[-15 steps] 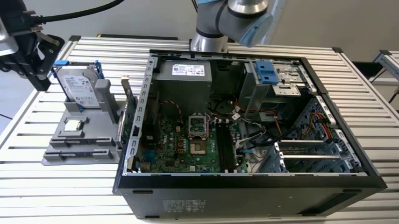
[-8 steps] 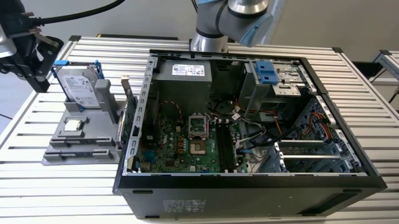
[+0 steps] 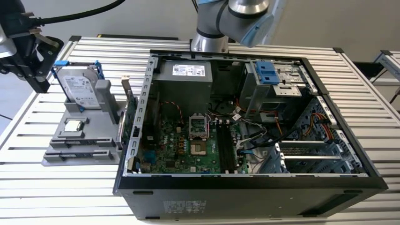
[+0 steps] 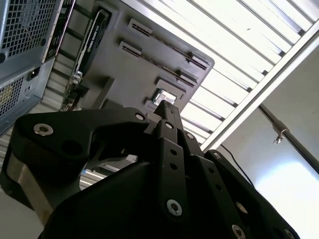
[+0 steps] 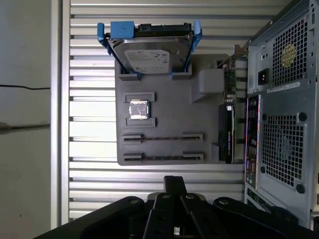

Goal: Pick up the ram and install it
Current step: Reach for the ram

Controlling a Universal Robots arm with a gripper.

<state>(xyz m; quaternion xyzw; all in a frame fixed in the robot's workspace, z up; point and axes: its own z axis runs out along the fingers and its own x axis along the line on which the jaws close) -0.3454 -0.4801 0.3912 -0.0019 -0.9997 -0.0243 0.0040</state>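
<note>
My gripper [image 3: 41,86] hangs shut and empty at the exterior view's left, above the slatted table and just beside the hard drive's end of the grey holder [image 3: 100,143]. In both wrist views its fingertips [image 5: 174,180] [image 4: 167,105] are pressed together with nothing between them. Two long narrow slots [image 5: 162,137] on the holder [image 5: 209,124] each show a thin dark strip. I cannot tell whether either strip is the ram's edge. The black memory slots [image 3: 225,145] lie on the board inside the open case.
The holder also carries a silver hard drive [image 3: 80,89] in a blue-tabbed frame and a small square chip [image 3: 74,125]. An expansion card [image 3: 131,117] stands on edge between the holder and the open computer case [image 3: 250,187]. The arm's base stands behind the case.
</note>
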